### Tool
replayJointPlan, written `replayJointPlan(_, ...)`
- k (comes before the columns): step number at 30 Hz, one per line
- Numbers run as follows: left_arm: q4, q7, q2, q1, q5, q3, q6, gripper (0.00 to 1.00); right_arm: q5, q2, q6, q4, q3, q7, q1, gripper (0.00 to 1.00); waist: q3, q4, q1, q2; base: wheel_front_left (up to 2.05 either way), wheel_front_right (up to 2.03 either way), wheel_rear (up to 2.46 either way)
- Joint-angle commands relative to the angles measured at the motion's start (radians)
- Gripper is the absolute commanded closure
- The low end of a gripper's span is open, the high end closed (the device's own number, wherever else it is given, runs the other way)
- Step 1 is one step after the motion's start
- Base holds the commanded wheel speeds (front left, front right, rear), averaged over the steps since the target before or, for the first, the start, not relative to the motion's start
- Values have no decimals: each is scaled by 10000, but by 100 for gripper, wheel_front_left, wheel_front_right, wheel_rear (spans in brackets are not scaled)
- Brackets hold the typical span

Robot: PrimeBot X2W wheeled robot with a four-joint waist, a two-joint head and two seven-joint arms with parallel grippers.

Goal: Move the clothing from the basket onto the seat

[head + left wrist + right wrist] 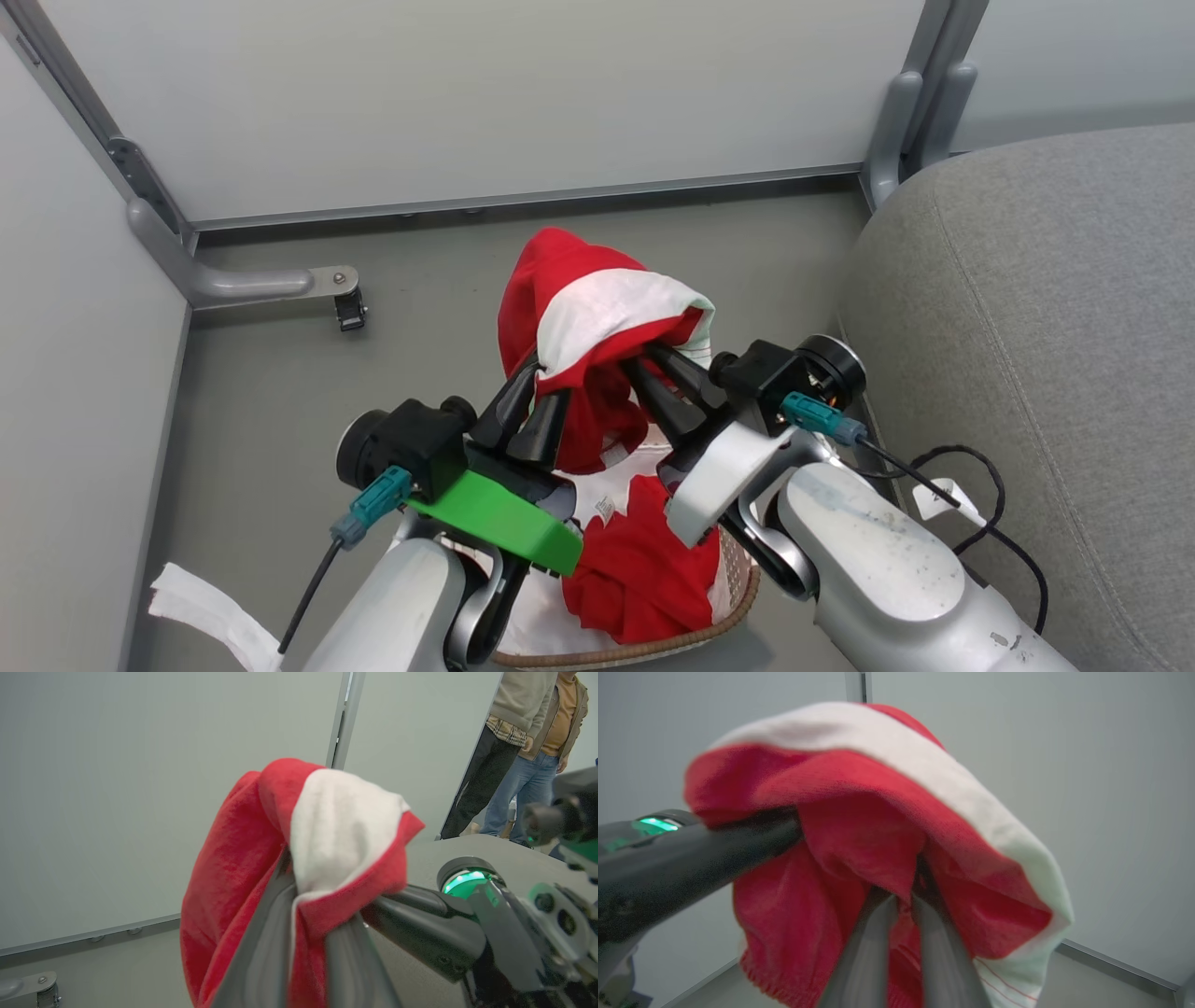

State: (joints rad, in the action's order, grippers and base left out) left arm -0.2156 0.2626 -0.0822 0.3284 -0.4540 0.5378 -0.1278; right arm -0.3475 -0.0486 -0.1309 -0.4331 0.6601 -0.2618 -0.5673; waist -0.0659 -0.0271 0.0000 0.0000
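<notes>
The red garment with broad white panels (597, 313) hangs lifted above the basket (653, 642), pinched from both sides. My left gripper (546, 387) is shut on its left fold and my right gripper (649, 359) is shut on its right fold; cloth covers the fingertips. In the left wrist view the garment (336, 830) drapes over my left gripper (303, 905). The right wrist view shows the same cloth (859, 812) bunched around my right gripper (901, 896). The plain red garment (644, 560) lies in the basket on the white liner (560, 625). The grey seat (1046, 327) is to the right.
Pale partition walls enclose the floor at the back and left, with a metal foot and caster (347, 306). A white paper strip (201, 607) lies at the lower left. A black cable (990, 509) loops beside the seat. Two people (528, 742) stand beyond the seat.
</notes>
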Motion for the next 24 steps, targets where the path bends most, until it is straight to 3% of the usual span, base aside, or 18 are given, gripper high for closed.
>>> replayJointPlan(1, 19, 34, -76, 98, 83, -52, -50, 3, -67, -43, 5, 100, -169, -48, 98, 100, -43, 85, 0, 0, 0, 0, 0)
replayJointPlan(12, 90, 20, -347, -243, 192, -118, -41, 0, 62, -42, 6, 719, -1343, -48, 700, 100, -115, 1173, 0, 0, 0, 0, 0)
replayJointPlan(24, 171, 18, -493, -515, 419, -378, -42, 0, 69, -31, 5, 1291, -2281, -48, 1153, 100, -234, 3755, 0, 0, 0, 0, 0)
